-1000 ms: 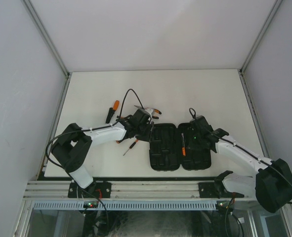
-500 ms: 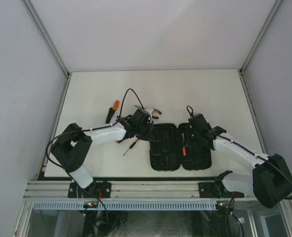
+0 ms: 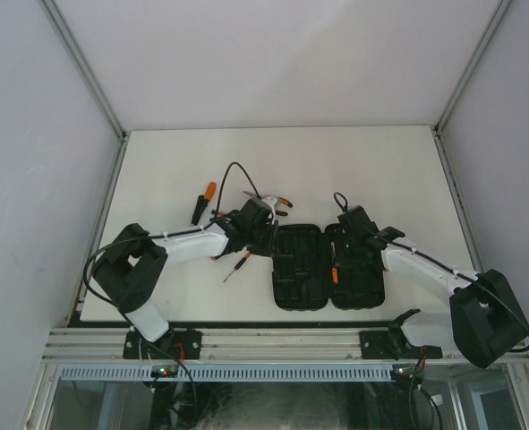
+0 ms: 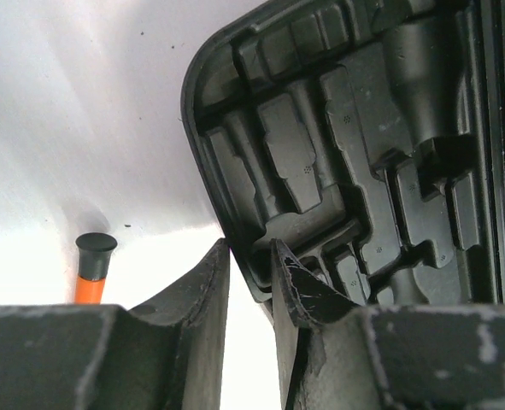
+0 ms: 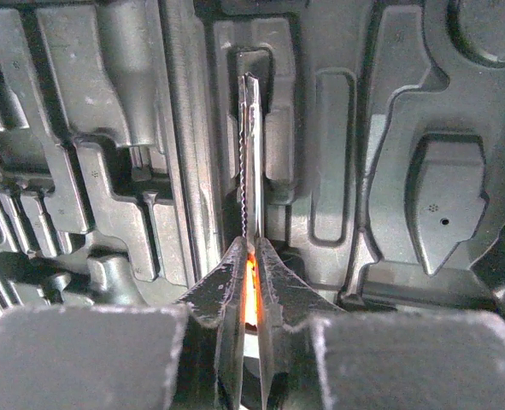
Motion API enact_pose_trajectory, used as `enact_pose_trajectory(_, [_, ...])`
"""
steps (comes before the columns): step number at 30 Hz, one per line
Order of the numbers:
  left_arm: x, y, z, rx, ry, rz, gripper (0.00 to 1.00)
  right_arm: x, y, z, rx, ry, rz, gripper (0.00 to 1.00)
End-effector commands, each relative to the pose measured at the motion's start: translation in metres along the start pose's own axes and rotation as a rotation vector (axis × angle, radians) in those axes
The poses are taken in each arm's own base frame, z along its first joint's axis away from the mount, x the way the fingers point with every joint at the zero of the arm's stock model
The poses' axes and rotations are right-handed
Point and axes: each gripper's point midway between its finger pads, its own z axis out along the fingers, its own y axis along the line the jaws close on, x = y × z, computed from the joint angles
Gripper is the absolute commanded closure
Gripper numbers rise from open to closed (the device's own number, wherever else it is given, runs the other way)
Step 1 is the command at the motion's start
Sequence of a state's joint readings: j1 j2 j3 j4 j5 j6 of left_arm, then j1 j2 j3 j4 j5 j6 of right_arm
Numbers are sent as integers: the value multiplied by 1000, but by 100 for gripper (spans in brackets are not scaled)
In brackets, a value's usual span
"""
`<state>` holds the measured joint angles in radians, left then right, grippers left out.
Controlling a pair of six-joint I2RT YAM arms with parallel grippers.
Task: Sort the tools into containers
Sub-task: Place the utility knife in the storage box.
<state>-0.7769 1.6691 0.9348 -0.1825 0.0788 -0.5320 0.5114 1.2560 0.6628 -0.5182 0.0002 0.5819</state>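
Note:
The black case (image 3: 302,279) lies open near the table's front, its moulded slots facing up (image 4: 337,145). My left gripper (image 3: 267,235) stands at the case's far left corner. Its jaws (image 4: 249,252) are closed over the rim, one finger outside and one inside. Over the right half of the case (image 5: 406,171), my right gripper (image 3: 337,260) is shut (image 5: 252,249) on a thin saw's orange handle. Its metal blade (image 5: 250,154) points away along a narrow slot. Other tools lie left of the case: a thick screwdriver (image 3: 202,202), pliers (image 3: 274,202) and a thin screwdriver (image 3: 235,267).
An orange handle with a black cap (image 4: 94,265) lies on the white table just left of my left fingers. White walls close in the table on three sides. A black cable (image 3: 237,170) loops above my left wrist.
My left jaws have narrowed onto the case's rim. My right arm has shifted slightly left over the case, still with the thin saw in its grip.

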Motion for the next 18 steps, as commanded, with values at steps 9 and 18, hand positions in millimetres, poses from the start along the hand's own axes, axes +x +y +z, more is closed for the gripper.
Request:
enact_pose_trajectory(9, [0, -10, -3, 50, -12, -5, 72, -15, 4, -6, 4, -51, -17, 94])
enact_pose_trajectory(18, [0, -11, -3, 51, -13, -8, 74, -7, -1, 1, 29, -9, -24, 96])
